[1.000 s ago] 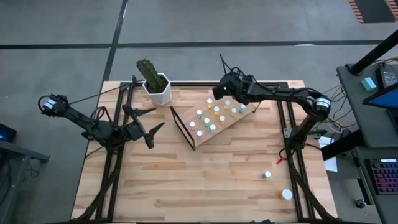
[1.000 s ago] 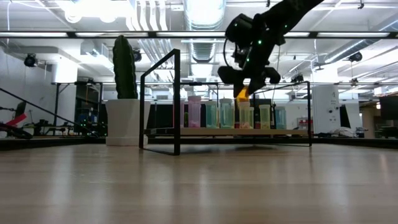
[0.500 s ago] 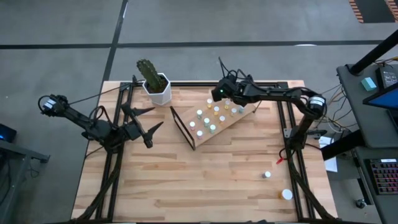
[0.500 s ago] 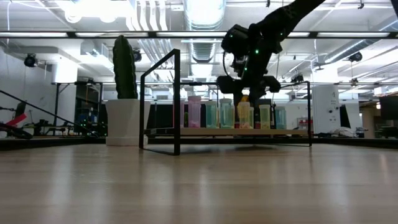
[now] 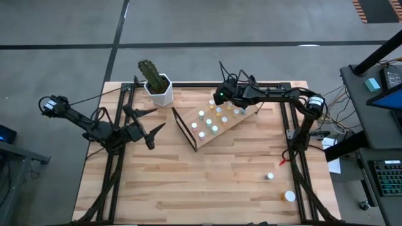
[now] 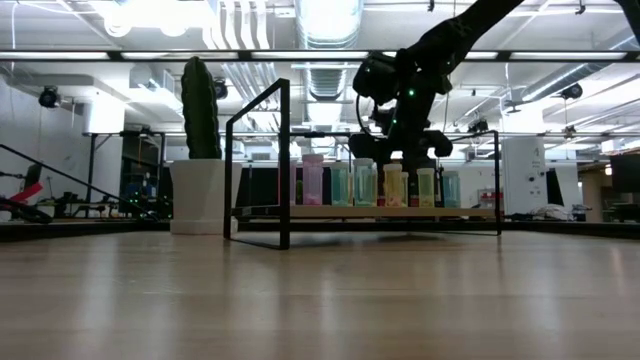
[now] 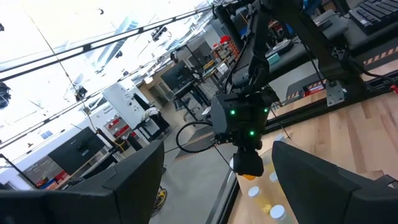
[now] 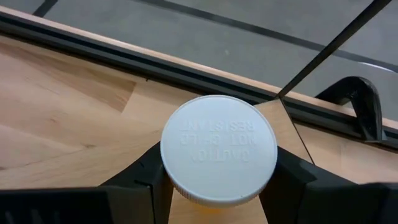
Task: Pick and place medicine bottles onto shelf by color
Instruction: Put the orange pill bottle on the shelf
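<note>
The wooden counter [image 5: 207, 182] is seen from above with both dark arms over it. The shelf [image 5: 220, 121], a light board on a black wire frame, is set tilted toward the far side of the counter, just beside a white pot with a cactus [image 5: 155, 80]. Rows of medicine bottles [image 5: 213, 119] with white caps and pink, green, blue and yellow bodies are stood upright on the shelf board. The left gripper [image 5: 154, 129] is held over the counter's left side, well apart from the shelf, with its fingers [image 7: 134, 180] spread wide and nothing between them. The right gripper [image 5: 221, 95] is positioned at the far edge of the shelf, and its fingers [image 8: 292, 177] are clamped on a white-capped bottle [image 8: 219, 149]. Two more bottles, a small one [image 5: 269, 176] and a larger white-capped one [image 5: 289, 196], are left on the counter near its right front corner.
</note>
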Tool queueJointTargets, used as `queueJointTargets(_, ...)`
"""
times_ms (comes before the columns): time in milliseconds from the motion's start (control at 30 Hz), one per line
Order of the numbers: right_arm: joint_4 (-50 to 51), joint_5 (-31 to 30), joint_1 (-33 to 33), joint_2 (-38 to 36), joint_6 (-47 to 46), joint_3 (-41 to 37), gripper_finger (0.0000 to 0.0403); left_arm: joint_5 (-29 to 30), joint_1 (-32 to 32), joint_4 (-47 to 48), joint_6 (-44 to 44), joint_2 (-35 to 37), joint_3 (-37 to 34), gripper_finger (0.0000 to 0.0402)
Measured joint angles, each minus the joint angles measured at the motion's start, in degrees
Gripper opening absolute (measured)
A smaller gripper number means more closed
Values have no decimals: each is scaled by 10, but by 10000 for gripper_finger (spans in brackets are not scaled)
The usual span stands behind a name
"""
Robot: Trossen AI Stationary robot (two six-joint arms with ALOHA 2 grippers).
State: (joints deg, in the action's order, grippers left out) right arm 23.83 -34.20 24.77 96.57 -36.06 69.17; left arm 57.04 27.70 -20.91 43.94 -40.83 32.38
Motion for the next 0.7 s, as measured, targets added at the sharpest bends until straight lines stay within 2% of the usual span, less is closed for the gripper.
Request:
queueJointTargets(133,8,2,0,0,0,0,174,0,0,0,0,0,0,280)
queueJointTargets(433,25,3,0,0,0,-1,215,0,0,0,0,0,0,280)
queueJointTargets(700,25,3,0,0,1,-1,218,0,0,0,1,0,0,280)
